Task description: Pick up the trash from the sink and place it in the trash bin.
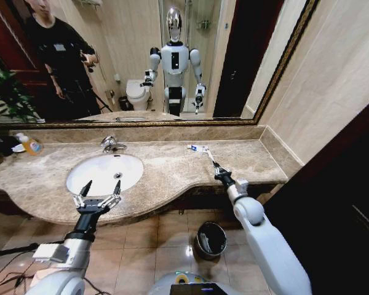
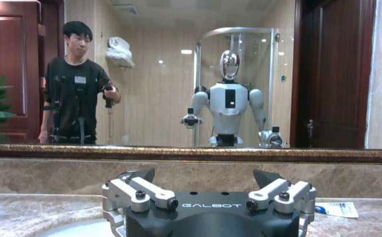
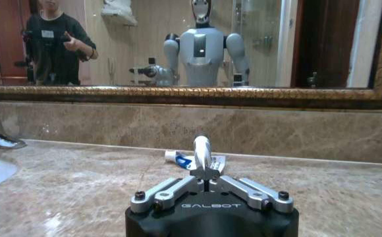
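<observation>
Marble counter (image 1: 172,172), far-right stretch: blue-printed packet (image 1: 197,148) lies near the backsplash. Right gripper (image 1: 216,170) just short, jaws closed, holding a thin white object. Left gripper (image 1: 99,192) spread open over sink (image 1: 104,173) near rim.

Gilt-framed mirror (image 1: 141,61) (wall-wide) above beige tiled walls (image 1: 332,80), brown floor tiles (image 1: 166,246)

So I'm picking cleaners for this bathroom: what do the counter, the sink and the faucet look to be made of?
The counter looks like polished marble or a similar stone: beige-brown, veined and mottled, faintly glossy. The sink looks like glazed white ceramic, smooth and evenly white, though that is a guess from its look. The faucet appears chrome-plated metal, silvery and mirror-bright.
</observation>
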Robot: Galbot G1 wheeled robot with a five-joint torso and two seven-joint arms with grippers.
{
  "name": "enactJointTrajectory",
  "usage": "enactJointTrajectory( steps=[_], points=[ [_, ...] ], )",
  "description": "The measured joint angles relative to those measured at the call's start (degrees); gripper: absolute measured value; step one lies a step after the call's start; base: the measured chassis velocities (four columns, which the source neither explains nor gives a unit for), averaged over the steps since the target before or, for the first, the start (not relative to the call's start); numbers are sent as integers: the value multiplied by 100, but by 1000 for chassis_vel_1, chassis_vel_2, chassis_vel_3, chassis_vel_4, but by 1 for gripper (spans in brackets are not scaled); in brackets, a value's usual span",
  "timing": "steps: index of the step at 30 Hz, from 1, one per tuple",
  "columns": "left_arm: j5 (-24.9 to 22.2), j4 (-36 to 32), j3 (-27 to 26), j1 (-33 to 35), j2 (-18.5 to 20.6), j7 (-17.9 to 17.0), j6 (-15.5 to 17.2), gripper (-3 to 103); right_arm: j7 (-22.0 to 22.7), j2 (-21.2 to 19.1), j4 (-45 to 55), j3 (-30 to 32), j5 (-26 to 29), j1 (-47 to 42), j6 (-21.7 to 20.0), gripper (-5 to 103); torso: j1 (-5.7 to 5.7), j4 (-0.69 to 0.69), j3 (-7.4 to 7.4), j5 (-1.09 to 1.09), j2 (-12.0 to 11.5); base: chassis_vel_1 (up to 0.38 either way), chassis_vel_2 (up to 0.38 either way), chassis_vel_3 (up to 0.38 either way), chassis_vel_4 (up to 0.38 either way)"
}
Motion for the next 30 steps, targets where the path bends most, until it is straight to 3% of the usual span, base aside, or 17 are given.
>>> enactJointTrajectory(
  steps=[6,10,17,21,30],
  points=[
    [0,0,0,0,0,0,0,100,61,115,456,229,-88,-708,222,0,0,0,0,0,0,0,0,0,0],
    [0,0,0,0,0,0,0,100,-522,267,600,588,-90,-1293,690,0,0,-1,0,0,0,0,0,0,0],
    [0,0,0,0,0,0,0,100,-985,515,572,961,-114,-1841,1164,0,0,-1,0,0,0,0,0,0,0],
    [0,0,0,0,0,0,0,100,-1203,705,293,1154,-154,-2282,1685,0,0,-1,0,0,0,0,0,0,0],
    [0,0,0,0,0,0,0,100,-1506,925,-624,1224,-272,-2595,2373,0,0,-1,0,0,0,0,0,0,0]
  ],
)
